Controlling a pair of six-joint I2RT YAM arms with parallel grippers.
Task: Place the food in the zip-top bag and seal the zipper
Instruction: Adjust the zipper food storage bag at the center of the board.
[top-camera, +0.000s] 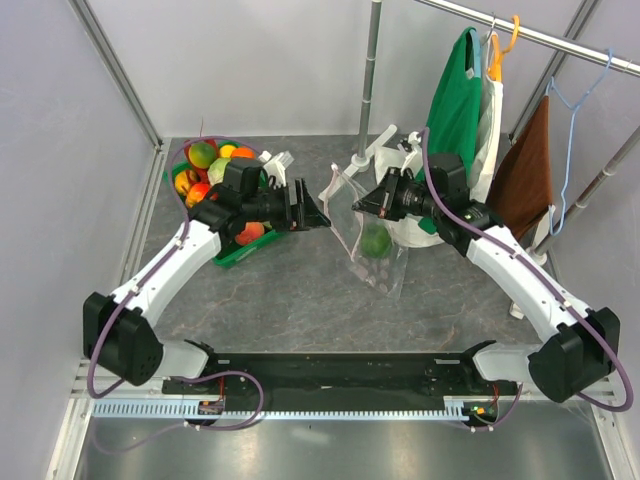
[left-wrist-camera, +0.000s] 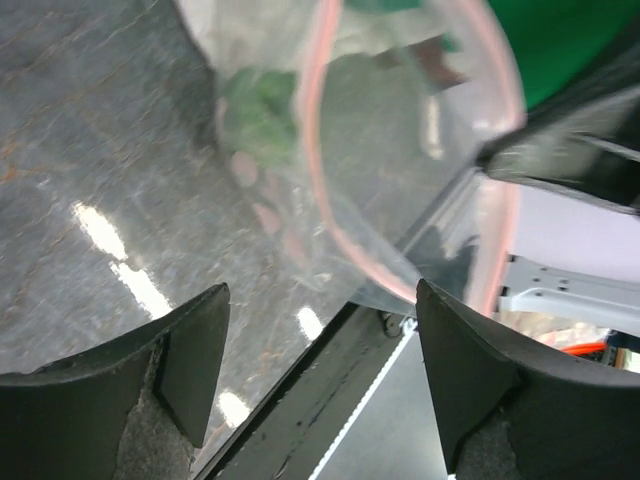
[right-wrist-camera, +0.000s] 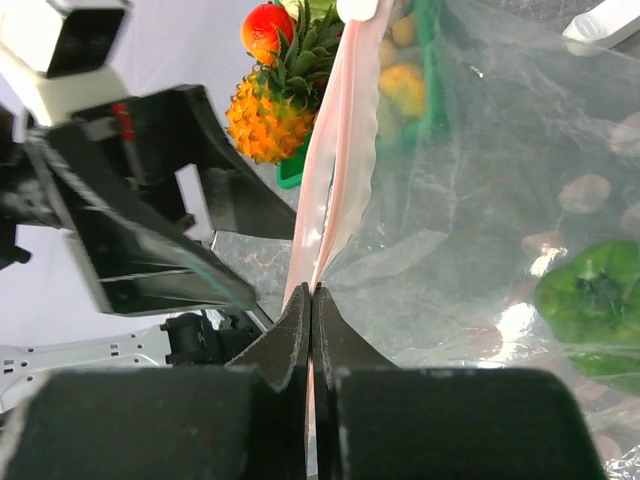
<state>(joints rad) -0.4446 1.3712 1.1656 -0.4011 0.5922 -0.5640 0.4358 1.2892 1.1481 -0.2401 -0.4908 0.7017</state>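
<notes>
Over the middle of the tabletop (top-camera: 290, 300), the zip-top bag (top-camera: 378, 262) holds a green pepper (right-wrist-camera: 590, 300), its pink zipper (right-wrist-camera: 335, 180) pinched tight in the right pincer (right-wrist-camera: 311, 295), the left pincer (left-wrist-camera: 320, 293) gaping wide and empty just left of it, with more food (top-camera: 203, 155) in the green tray (top-camera: 232, 258) far left.

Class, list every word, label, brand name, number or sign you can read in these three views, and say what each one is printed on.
No text can be read in any view.
zip-top bag: printed only with pale pink dots, no lettering.
small orange tags on the front rail: too small to read.
</notes>
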